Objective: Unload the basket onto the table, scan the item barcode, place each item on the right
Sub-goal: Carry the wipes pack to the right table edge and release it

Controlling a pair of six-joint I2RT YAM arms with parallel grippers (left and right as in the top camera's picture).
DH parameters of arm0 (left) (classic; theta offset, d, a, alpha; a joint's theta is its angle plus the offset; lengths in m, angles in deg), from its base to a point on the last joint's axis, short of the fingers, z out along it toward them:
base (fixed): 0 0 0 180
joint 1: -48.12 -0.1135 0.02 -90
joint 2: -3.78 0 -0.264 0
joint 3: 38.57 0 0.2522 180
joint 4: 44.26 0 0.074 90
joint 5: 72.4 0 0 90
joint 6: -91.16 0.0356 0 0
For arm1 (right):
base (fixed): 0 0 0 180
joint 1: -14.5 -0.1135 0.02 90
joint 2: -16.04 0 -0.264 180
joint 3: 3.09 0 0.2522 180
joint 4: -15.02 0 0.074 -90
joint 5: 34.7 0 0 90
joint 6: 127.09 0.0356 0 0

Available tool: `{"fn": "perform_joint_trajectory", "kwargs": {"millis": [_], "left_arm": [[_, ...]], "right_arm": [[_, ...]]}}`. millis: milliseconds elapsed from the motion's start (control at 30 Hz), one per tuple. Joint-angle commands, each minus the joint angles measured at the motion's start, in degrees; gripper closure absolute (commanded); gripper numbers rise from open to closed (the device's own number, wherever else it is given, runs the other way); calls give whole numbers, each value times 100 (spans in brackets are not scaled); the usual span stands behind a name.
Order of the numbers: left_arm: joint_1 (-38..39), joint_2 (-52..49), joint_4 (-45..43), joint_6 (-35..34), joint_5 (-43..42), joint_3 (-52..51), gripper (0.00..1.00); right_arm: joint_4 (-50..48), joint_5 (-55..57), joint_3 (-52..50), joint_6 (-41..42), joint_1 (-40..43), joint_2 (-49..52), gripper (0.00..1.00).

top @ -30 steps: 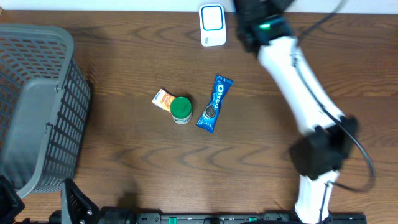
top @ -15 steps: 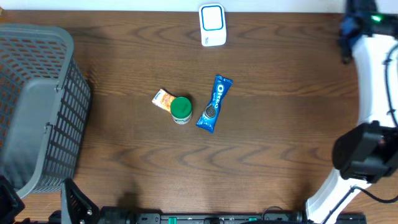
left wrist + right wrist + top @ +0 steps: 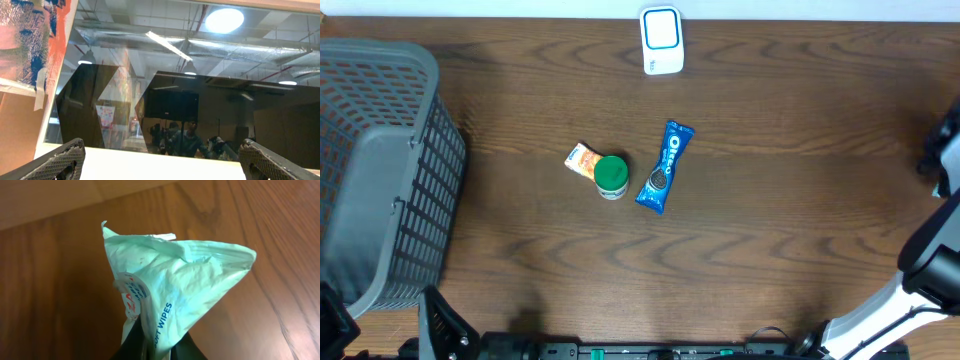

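In the right wrist view my right gripper (image 3: 156, 349) is shut on a pale green pack of soft wipes (image 3: 175, 275), which stands up from the jaws above the brown table. No barcode shows on the side I see. The white and blue scanner (image 3: 662, 40) stands at the table's far edge. Of the right arm (image 3: 938, 260), only a stretch at the right border shows from overhead, and the pack is out of that view. My left gripper (image 3: 161, 156) is open and empty, its fingers (image 3: 60, 162) spread wide and pointing up at a window and ceiling.
A blue Oreo pack (image 3: 664, 166), a green-lidded jar (image 3: 612, 177) and a small orange packet (image 3: 583, 159) lie together mid-table. A grey plastic basket (image 3: 380, 170) fills the left side. The left gripper sits at the front left corner.
The right arm has swung from beside the scanner at the far edge out to the right border of the table, leaving the overhead view almost entirely. The table items have not moved.
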Motion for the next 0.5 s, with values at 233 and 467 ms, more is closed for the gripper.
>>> {"fn": "perform_joint_trajectory", "kwargs": {"millis": [233, 467], "left_arm": [[22, 39, 114, 76, -72, -11, 2], [22, -59, 800, 254, 1027, -24, 2]], "right_arm": [[-767, -588, 236, -2973, 348, -361, 1], [-590, -1941, 361, -3875, -258, -1622, 1]]}}
